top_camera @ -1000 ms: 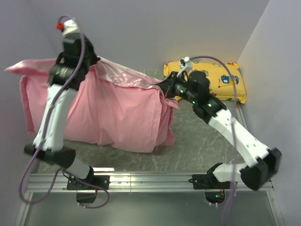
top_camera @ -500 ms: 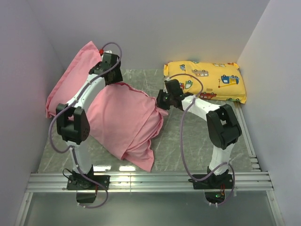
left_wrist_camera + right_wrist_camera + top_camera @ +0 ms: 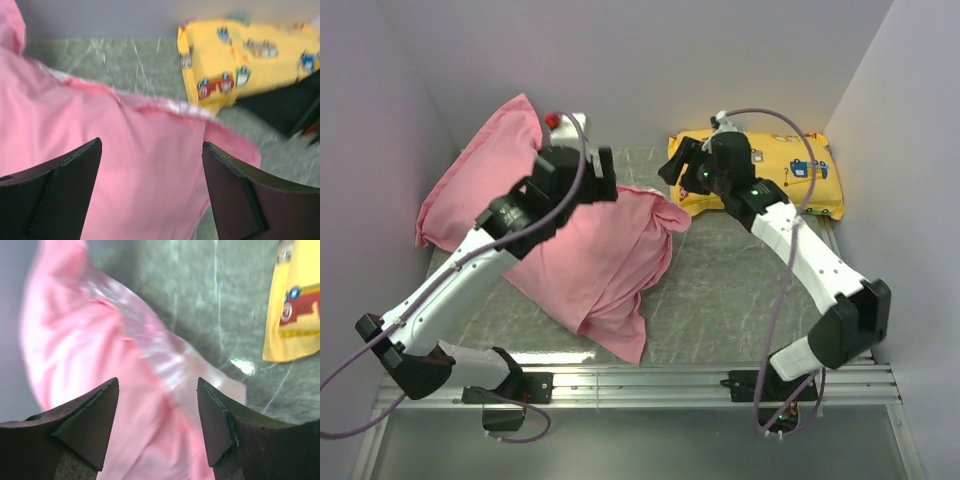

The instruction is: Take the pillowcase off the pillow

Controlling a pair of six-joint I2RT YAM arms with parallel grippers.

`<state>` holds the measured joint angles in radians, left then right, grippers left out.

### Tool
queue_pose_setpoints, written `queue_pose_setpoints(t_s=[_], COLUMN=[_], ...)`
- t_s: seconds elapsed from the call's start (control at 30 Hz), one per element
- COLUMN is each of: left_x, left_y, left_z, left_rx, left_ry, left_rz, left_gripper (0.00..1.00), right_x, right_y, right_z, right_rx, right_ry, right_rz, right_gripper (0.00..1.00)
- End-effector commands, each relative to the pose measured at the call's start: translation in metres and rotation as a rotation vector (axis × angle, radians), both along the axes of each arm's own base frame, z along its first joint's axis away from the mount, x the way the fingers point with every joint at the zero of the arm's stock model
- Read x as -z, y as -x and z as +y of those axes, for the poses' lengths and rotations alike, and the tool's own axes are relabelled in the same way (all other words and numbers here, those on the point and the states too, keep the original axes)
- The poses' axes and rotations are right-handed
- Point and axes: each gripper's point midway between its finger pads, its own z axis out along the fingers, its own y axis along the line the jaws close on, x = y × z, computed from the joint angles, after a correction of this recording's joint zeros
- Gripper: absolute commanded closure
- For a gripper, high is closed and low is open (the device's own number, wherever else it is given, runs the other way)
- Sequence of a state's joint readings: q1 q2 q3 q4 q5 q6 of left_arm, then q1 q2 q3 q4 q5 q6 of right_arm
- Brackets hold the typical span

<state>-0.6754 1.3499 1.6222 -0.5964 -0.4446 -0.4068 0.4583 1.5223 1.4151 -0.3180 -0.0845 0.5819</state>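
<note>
The pink pillowcase point(image 3: 590, 260) lies bunched on the table, its plump far end point(image 3: 480, 170) leaning against the left wall. The pillow is hidden; only pink fabric shows. My left gripper point(image 3: 604, 176) hovers open over the cover's far edge. In the left wrist view, matte pink cloth point(image 3: 100, 115) lies below the left gripper point(image 3: 151, 145), with nothing between the fingers. My right gripper point(image 3: 672, 166) is open above the cover's right corner. In the right wrist view, the right gripper point(image 3: 157, 381) looks down on the pillowcase point(image 3: 80, 340) and its shiny band, holding nothing.
A yellow vehicle-print pillow point(image 3: 780, 170) lies at the back right, close behind the right gripper; it also shows in both wrist views point(image 3: 250, 60) point(image 3: 295, 305). Bare grey marbled tabletop point(image 3: 740, 290) stretches right of the cover. Walls close in left, back and right.
Both grippers have opened and let go of the pillowcase. It dropped from being stretched up between them to a heap on the table. Both grippers have come down some way, still above it.
</note>
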Motion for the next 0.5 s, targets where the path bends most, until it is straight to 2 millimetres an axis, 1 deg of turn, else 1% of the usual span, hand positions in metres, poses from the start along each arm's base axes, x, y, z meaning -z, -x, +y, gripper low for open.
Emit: queue_pose_setpoints(t_s=[0.0, 0.03, 0.07, 0.1, 0.13, 0.17, 0.2, 0.23, 0.27, 0.3, 0.33, 0.37, 0.4, 0.43, 0.47], left_x=[0.056, 0.071, 0.081, 0.095, 0.103, 0.11, 0.122, 0.133, 0.141, 0.15, 0.154, 0.158, 0.164, 0.166, 0.169], left_y=[0.037, 0.049, 0.059, 0.073, 0.08, 0.088, 0.092, 0.092, 0.094, 0.091, 0.091, 0.09, 0.09, 0.091, 0.092], left_z=[-0.014, -0.017, -0.021, -0.029, -0.033, -0.035, -0.034, -0.035, -0.034, -0.033, -0.031, -0.03, -0.029, -0.031, -0.033], left_rx=[0.001, 0.014, 0.026, 0.045, 0.048, 0.046, 0.037, 0.021, 0.015, -0.024, -0.046, -0.067, -0.078, -0.078, -0.067], left_ry=[-0.142, -0.152, -0.173, -0.212, -0.213, -0.251, -0.282, -0.305, -0.337, -0.362, -0.376, -0.392, -0.426, -0.428, -0.432], left_rz=[0.094, 0.116, 0.135, 0.145, 0.16, 0.16, 0.173, 0.187, 0.201, 0.209, 0.213, 0.221, 0.233, 0.237, 0.244], left_gripper=[0.13, 0.13, 0.12, 0.12, 0.12, 0.12, 0.12, 0.11, 0.11, 0.11, 0.11, 0.11, 0.11, 0.11, 0.11], right_x=[-0.042, -0.035, -0.047, -0.027, -0.021, -0.035, -0.004, 0.003, 0.0, 0.026, 0.029, 0.033, 0.053, 0.058, 0.059], right_y=[0.015, 0.021, 0.032, 0.042, 0.05, 0.063, 0.079, 0.088, 0.097, 0.108, 0.119, 0.125, 0.132, 0.14, 0.141], right_z=[-0.019, -0.023, -0.028, -0.032, -0.033, -0.035, -0.028, -0.026, -0.027, -0.024, -0.017, -0.012, -0.009, -0.001, 0.005], right_rx=[0.04, 0.044, 0.044, 0.042, 0.04, 0.036, 0.008, 0.004, 0.012, 0.005, -0.002, -0.013, -0.019, -0.045, -0.055], right_ry=[-0.009, 0.002, -0.014, 0.0, -0.004, -0.042, -0.031, -0.036, -0.054, -0.04, -0.043, -0.056, -0.057, -0.071, -0.094], right_rz=[-0.104, -0.094, -0.125, -0.094, -0.091, -0.148, -0.102, -0.101, -0.133, -0.096, -0.105, -0.114, -0.084, -0.081, -0.087], right_gripper=[0.29, 0.29, 0.29, 0.29, 0.29, 0.29, 0.29, 0.29, 0.29, 0.29, 0.29, 0.29, 0.29, 0.29, 0.29])
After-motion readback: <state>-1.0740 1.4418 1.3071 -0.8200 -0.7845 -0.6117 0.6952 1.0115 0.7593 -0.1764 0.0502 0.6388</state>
